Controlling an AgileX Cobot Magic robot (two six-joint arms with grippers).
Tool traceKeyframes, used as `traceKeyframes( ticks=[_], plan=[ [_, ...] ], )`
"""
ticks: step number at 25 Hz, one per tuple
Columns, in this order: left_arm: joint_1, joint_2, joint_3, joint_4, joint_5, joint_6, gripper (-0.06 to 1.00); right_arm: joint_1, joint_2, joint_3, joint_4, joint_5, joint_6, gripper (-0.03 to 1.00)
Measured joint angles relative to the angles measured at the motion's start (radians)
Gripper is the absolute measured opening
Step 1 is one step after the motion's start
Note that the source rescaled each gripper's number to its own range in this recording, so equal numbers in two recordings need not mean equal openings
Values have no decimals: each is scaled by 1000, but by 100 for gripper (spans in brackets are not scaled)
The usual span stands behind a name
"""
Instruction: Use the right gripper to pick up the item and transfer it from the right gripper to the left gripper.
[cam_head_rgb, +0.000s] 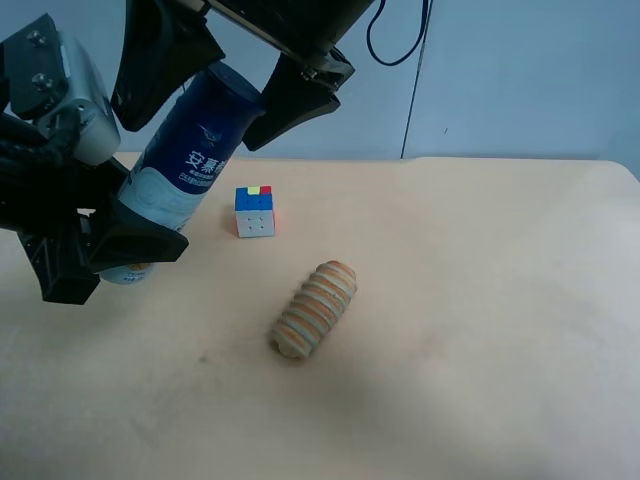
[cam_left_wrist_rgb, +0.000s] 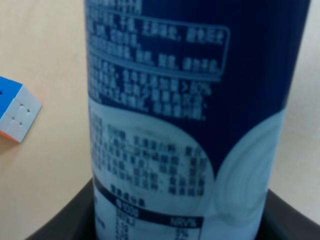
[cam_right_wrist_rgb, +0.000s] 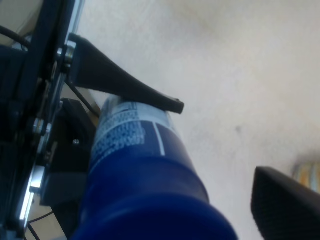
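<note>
Blue-white item in left gripper, btw right gripper's open jaws

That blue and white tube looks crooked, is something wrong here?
Nothing looks broken or spilled. The container is tilted in the air only because the left gripper clamps its lower end, while the right gripper stands open around its cap. The ribbed roll lies on its side on the table; the puzzle cube sits flat.
</note>
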Motion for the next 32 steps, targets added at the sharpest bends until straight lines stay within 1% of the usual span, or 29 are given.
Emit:
traceKeyframes(
  ticks=[3,6,8,12,16,22,25,27,32],
  plan=[
    [0,0,0,0,0,0,0,0,-2,0,-1,4,20,99],
    [0,0,0,0,0,0,0,0,-11,0,-23,34,40,100],
    [0,0,0,0,0,0,0,0,-27,0,-50,39,57,100],
    [0,0,0,0,0,0,0,0,-81,0,-137,40,93,100],
    [0,0,0,0,0,0,0,0,-164,0,-265,42,157,100],
    [0,0,0,0,0,0,0,0,-335,14,-503,42,289,100],
    [0,0,0,0,0,0,0,0,-442,82,-566,40,343,100],
    [0,0,0,0,0,0,0,0,-515,153,-587,40,366,100],
    [0,0,0,0,0,0,0,0,-713,374,-652,42,420,100]
  ],
)
